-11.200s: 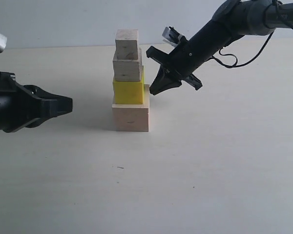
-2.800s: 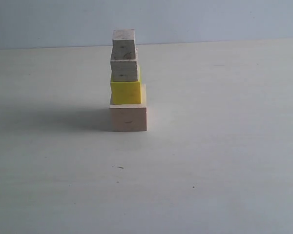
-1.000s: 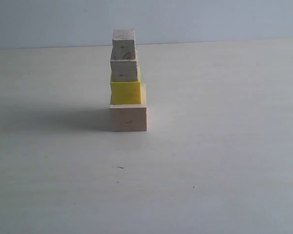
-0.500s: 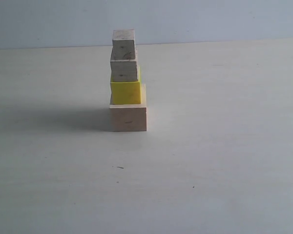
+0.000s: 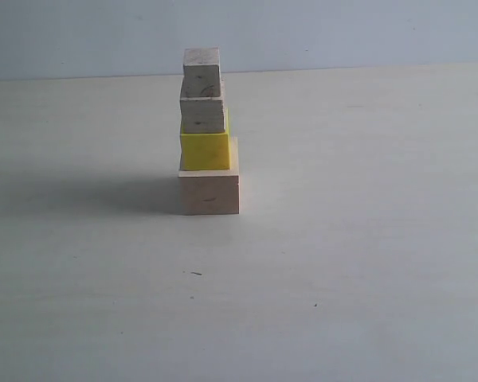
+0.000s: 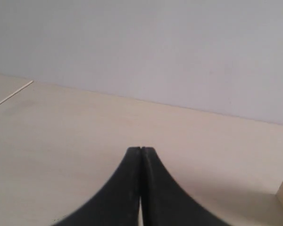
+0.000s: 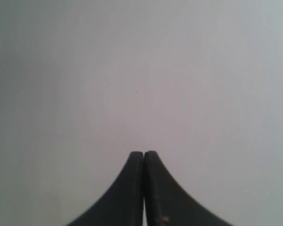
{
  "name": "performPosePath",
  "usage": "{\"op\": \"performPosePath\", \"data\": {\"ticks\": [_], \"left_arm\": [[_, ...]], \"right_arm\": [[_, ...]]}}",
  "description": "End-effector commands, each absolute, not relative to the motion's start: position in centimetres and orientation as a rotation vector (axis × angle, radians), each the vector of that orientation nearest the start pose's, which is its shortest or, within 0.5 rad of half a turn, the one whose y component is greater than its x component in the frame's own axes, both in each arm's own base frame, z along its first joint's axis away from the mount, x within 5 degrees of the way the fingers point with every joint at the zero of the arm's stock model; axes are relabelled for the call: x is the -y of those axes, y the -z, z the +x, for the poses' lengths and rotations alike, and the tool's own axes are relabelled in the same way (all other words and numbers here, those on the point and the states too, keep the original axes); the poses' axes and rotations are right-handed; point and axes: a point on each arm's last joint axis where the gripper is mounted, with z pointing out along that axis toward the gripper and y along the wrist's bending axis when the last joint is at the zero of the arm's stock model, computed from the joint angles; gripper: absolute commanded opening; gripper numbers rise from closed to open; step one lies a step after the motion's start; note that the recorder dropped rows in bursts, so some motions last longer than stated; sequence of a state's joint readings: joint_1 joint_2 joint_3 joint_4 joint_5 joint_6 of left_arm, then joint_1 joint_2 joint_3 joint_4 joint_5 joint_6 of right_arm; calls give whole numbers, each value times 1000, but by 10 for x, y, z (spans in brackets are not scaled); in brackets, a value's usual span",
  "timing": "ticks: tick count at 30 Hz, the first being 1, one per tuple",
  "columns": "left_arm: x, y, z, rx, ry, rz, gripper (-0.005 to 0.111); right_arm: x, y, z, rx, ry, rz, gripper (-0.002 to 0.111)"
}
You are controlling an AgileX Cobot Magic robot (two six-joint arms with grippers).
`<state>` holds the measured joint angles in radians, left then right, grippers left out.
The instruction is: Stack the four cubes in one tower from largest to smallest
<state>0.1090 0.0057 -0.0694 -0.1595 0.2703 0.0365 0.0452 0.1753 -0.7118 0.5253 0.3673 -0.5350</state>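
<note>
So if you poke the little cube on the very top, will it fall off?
Probably: the smallest cube just rests loose on the medium cube, so a poke would likely slide it off. It looks like stiff bare wood, so it should tumble, not squash.

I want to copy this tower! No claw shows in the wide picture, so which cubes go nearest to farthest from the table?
1. The big cube, bottom, resting on the table.
2. The yellow cube, on the big one.
3. The middle pale cube, above the yellow.
4. The small cube, on top.
</note>
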Motion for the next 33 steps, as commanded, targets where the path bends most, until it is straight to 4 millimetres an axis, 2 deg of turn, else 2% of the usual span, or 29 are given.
{"op": "performPosePath", "data": {"ticks": [1,3,12,33], "left_arm": [[0,-198,55,-1710,12,-50,0],[1,-191,55,-1733,20,-42,0],[3,-181,53,-1840,16,15,0],[2,-181,53,-1840,7,23,0]], "right_arm": [[-17,-399,4,-1260,-122,-209,0],[-17,-399,4,-1260,-122,-209,0],[-17,-399,4,-1260,-122,-209,0],[-17,-399,4,-1260,-122,-209,0]]}}
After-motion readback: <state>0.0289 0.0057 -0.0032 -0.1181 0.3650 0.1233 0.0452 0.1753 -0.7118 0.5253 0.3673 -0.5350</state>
